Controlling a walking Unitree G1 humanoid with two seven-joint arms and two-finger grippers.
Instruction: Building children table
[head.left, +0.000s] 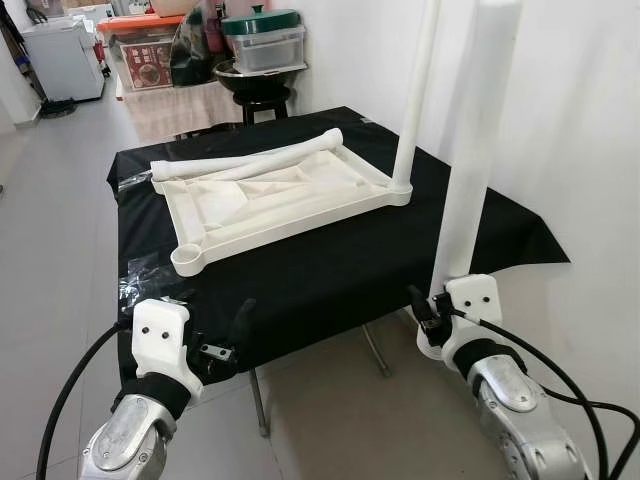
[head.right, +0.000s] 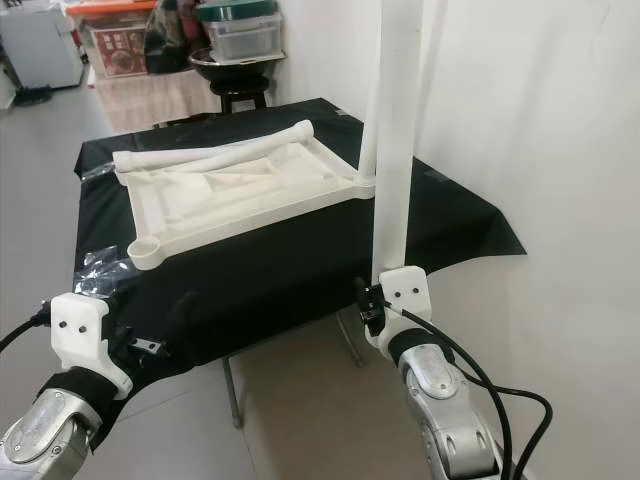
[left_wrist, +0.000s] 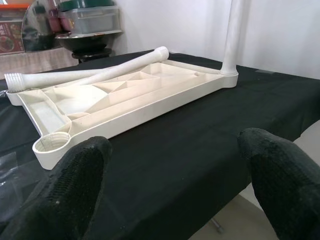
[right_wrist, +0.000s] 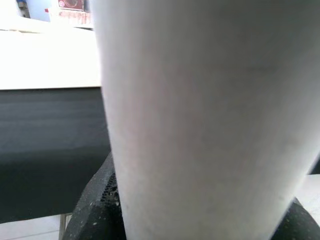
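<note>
An upside-down white plastic table top (head.left: 283, 214) lies on the black-covered table (head.left: 330, 275). One white leg (head.left: 416, 90) stands upright in its right corner socket. Two more legs lie loose across the far side. The near-left corner socket (head.left: 190, 260) is empty. Off the table's right front corner, my right gripper (head.left: 437, 303) is shut on the lower end of a fourth white leg (head.left: 480, 130), held upright. That leg is close up in the right wrist view (right_wrist: 200, 115). My left gripper (left_wrist: 175, 190) is open and empty at the near left edge, pointing at the table top (left_wrist: 125, 107).
A white wall runs close along the right. Crumpled clear plastic (head.left: 142, 272) lies on the cloth at the near left. Behind the table stand a black stool with a pot and lidded container (head.left: 262, 45), and a cloth-covered shelf (head.left: 165, 95). Grey floor lies to the left.
</note>
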